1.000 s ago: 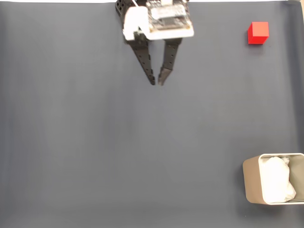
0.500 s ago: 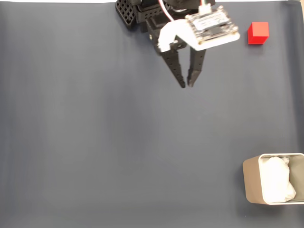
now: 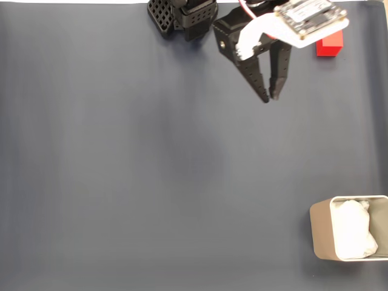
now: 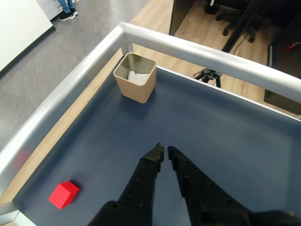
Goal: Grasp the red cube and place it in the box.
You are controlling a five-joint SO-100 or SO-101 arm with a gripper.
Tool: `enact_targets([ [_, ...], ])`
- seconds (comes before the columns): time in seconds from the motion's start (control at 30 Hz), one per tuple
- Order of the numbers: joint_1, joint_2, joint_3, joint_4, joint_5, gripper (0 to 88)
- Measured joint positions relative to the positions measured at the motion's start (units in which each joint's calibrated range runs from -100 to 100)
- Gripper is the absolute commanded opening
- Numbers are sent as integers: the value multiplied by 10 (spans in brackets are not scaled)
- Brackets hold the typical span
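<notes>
Nothing has been picked up yet. The gripper (image 3: pixel 269 97) hangs over the dark mat (image 3: pixel 151 182) with its two black fingers (image 4: pixel 149 162) nearly pressed together, only a thin slit between the tips, and nothing between them.

In the fixed view the red cube (image 3: pixel 330 48) sits on the mat up and to the right of the fingertips, near the top edge, partly tucked under the white wrist board so that just its lower part shows. From the wrist view the same cube (image 4: pixel 64 194) lies off to the lower left of the fingers, close to the corner of the metal rail (image 4: pixel 61 101), clearly apart from them and not in their line.

The box (image 3: pixel 348 235) stands well away from the fingers, down in the lower right corner of the fixed view; in the wrist view it (image 4: pixel 135 77) is straight ahead and slightly left of the tips, against the far rail, with white padding inside and no cube in it.

So the whole job looks to be still ahead: as I judge it, the fingers need to spread, line up over the cube, drop and close on it, then carry it across the mat to the box and let go.
</notes>
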Motion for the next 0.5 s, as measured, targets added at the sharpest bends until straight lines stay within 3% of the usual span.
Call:
enact_targets([
  [0.5,-114,-17,56,-1,4,2],
])
